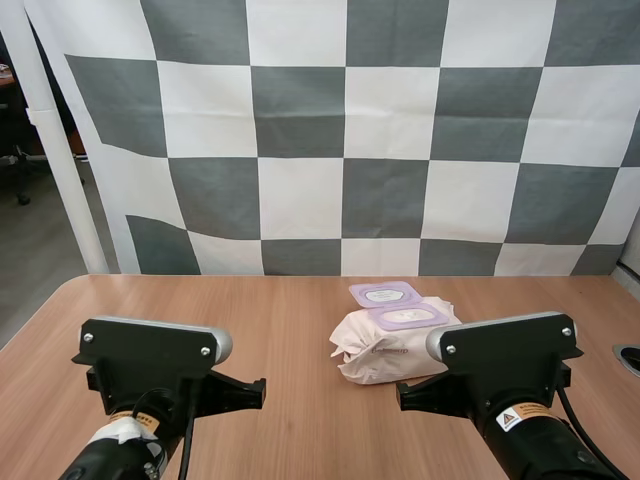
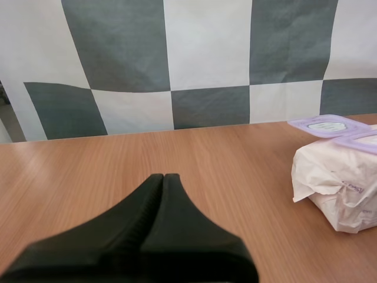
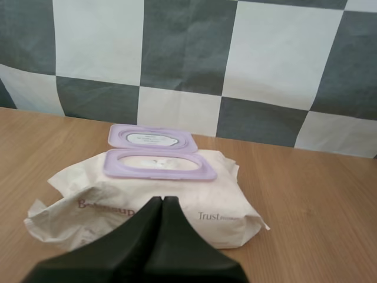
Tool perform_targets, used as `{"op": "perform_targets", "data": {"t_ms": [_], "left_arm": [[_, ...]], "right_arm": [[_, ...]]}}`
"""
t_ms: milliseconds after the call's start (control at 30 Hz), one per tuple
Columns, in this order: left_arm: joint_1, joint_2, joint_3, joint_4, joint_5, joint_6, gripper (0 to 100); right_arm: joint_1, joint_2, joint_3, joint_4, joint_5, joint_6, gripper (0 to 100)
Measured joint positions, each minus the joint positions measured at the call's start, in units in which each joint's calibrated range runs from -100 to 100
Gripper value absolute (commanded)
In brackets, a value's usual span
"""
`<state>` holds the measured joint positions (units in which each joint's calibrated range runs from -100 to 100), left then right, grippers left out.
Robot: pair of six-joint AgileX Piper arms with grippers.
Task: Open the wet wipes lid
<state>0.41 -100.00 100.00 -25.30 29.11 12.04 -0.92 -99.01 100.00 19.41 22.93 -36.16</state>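
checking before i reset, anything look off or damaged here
Nothing spilled or damaged. The wet wipes pack sits crumpled, its purple lid flipped back open, as the task wants. Left gripper and right gripper are shut.

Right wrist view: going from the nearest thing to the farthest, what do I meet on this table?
right gripper, fingers shut together → pack of wet wipes → its purple lid, flipped open at the pack's far edge.

Wet wipes pack (image 1: 392,345) on the table, lid open.
Its purple lid (image 3: 152,138) is flipped back flat behind the white, crinkled pack.
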Motion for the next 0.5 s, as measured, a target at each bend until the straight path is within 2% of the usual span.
{"op": "perform_targets", "data": {"t_ms": [33,67,100,167,300,500], "left_arm": [[-0.09,0.0,0.0,1.5,0.6,-1.3,0],[-1.10,0.0,0.0,7.9,2.4,-7.2,0],[-1.66,0.0,0.0,11.4,2.4,-10.0,0],[-2.00,0.0,0.0,17.5,2.7,-15.3,0],[-2.06,0.0,0.0,21.3,2.9,-21.1,0],[-2.06,0.0,0.0,21.4,2.9,-27.0,0]], "right_arm": [[0.0,-0.1,0.0,-0.1,0.4,0.2,0],[-0.4,-0.7,0.0,-0.3,3.3,0.9,0],[-0.8,-1.0,0.0,-4.5,7.7,3.9,0],[-0.8,-1.0,0.0,-5.3,9.5,4.6,0],[-0.8,-1.0,0.0,-5.3,10.5,4.8,0],[-0.8,-1.0,0.0,-5.3,10.5,4.8,0]]}}
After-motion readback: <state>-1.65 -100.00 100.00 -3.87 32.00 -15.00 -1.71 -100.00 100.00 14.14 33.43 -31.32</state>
